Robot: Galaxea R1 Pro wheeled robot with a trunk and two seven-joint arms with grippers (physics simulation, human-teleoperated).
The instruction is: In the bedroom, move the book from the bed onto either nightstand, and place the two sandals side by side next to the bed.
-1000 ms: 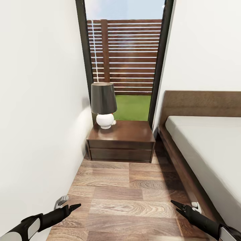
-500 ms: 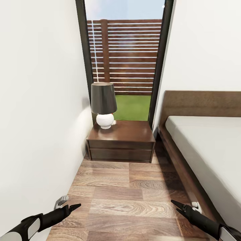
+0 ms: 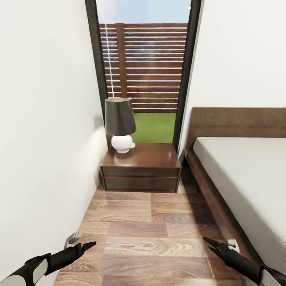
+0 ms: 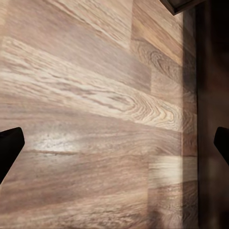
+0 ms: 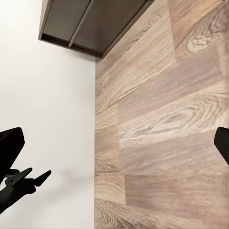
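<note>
Nightstand (image 3: 141, 171) stands well ahead of both empty, spread-apart grippers, left (image 3: 88, 246) and right (image 3: 209, 243).

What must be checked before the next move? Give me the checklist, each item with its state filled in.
1. Nightstand top has free room beside the table lamp: ok.
2. Floor lane between the wall and the bed free of obstacles: ok.
3. Left gripper empty: ok, fingers spread with only floor between them in the left wrist view.
4. Right gripper empty: ok, fingers apart, nothing held.
5. Book located: cannot tell, the visible part of the mattress is bare.
6. Sandals located: cannot tell, none on the visible floor.
</note>
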